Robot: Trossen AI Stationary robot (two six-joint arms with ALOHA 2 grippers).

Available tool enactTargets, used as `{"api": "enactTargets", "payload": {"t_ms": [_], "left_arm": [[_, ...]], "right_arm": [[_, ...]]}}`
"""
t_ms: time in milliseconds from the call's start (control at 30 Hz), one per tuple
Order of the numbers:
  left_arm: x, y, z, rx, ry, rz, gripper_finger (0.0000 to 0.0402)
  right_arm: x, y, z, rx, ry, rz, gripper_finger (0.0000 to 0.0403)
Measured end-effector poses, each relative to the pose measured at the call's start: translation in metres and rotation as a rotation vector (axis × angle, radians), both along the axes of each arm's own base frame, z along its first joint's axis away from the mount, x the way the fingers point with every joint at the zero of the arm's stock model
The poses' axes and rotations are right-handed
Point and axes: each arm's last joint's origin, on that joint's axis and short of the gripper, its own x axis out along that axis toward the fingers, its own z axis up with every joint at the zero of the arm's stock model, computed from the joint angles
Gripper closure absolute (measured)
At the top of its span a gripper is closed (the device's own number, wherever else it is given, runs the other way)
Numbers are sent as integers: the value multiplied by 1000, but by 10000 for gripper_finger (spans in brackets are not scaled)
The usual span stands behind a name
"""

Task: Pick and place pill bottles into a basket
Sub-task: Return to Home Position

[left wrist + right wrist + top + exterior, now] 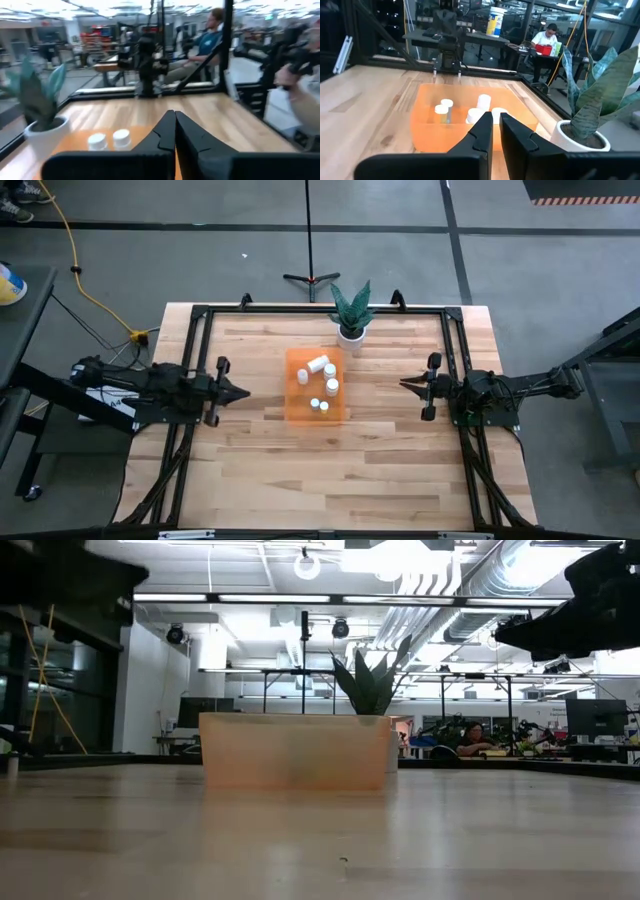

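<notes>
Bottles: all in view sit inside the bin, table centre, long axis 12–6. Left gripper: at bin's 9 o'clock, closed, empty, a shade nearer. Right gripper: at 3 o'clock, fingers nearly together, empty.

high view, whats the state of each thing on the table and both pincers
translucent orange rectangular plastic bin: upright at mid-table, holding bottles
small white capped pill bottles: at least five, inside the bin
white plant pot with green leaves: upright, at the bin's far corner
left pincer: shut, empty, apart from the bin on its left
right pincer: shut, empty, apart from the bin on its right
</notes>
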Motion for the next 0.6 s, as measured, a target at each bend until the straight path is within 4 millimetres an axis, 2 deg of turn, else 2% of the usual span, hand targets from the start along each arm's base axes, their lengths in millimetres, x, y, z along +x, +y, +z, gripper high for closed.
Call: {"api": "enactTargets", "payload": {"t_ms": [100, 167, 233, 300, 400, 600], "left_arm": [[-1, -4, -18, 27, 5, 18, 346], [-1, -9, -27, 72, -24, -64, 350], [-3, -13, -25, 112, -54, -125, 367], [-3, -14, -26, 126, -45, -60, 381], [-4, -13, -28, 136, -21, 11, 381], [-4, -12, -31, 82, 23, 84, 347]], "right_arm": [[0, 0, 0, 33, -8, 5, 387], [0, 1, 0, 45, -10, 24, 396], [0, 2, 0, 51, -4, 74, 401], [0, 3, 0, 53, -3, 113, 400], [0, 3, 1, 58, -13, 112, 398], [0, 2, 1, 44, -12, 81, 400]]}}
